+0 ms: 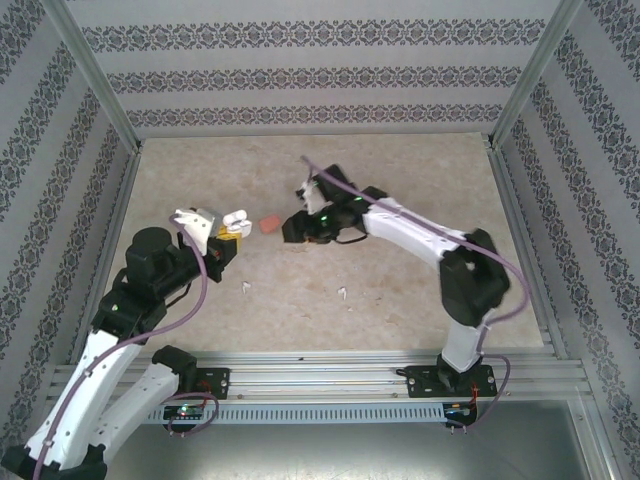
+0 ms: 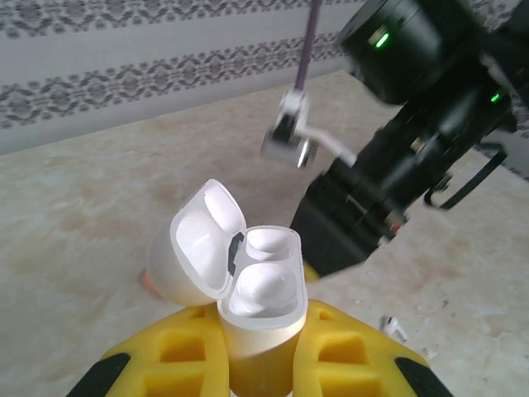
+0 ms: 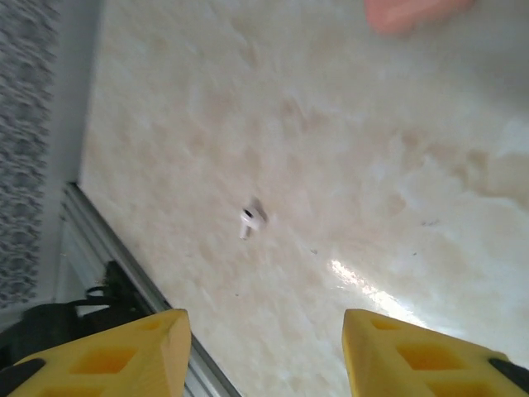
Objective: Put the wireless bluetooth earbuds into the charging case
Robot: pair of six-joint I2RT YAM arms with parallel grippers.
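Observation:
My left gripper [image 1: 218, 236] is shut on a white charging case [image 2: 263, 302], held upright between its yellow fingers [image 2: 178, 351]. The lid [image 2: 192, 246] is flipped open to the left, and both wells show white insides. My right gripper [image 3: 264, 351] hovers open above the table with nothing between its fingers [image 3: 421, 351]; it sits just right of the case [image 1: 232, 217] in the top view. Two white earbuds [image 1: 247, 288] [image 1: 342, 293] lie on the table. One earbud [image 3: 250, 219] lies ahead of the right gripper. Both earbuds are in view.
A salmon-pink case [image 1: 268, 225] lies between the two grippers, also at the top of the right wrist view as the pink case [image 3: 409, 11]. The right arm's black body [image 2: 355, 211] looms close behind the white case. An aluminium rail [image 1: 330, 362] bounds the near edge.

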